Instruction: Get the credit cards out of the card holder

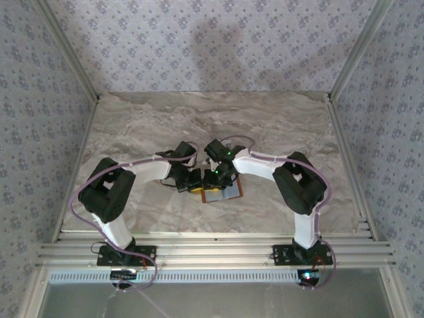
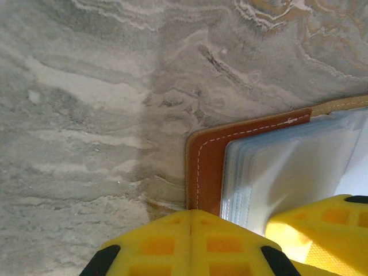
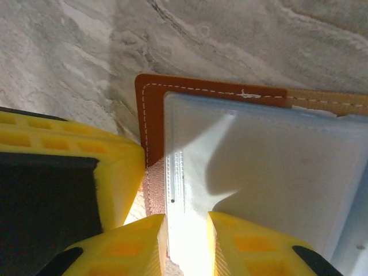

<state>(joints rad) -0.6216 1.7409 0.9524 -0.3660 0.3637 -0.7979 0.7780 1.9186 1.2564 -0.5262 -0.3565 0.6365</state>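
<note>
While no credit cards appear removed, task barely begun: orange-brown leather card holder (image 3: 154, 109), open on grey marble table (image 1: 132, 126), lies under right gripper (image 3: 187, 244) with jaws narrowly parted. Left gripper (image 2: 267, 217) alongside, jaws all but closed.

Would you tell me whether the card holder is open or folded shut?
Open: the card holder lies spread on the table, its pale inner sleeves facing up.

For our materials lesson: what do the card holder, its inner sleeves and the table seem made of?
Card holder: orange-brown leather or imitation, matte, fine grain, pale stitching along the edge. Inner sleeves: clear, slightly frosted plastic, stacked layers with soft sheen. Table: grey veined marble look; stone or printed laminate, cannot tell.
</note>
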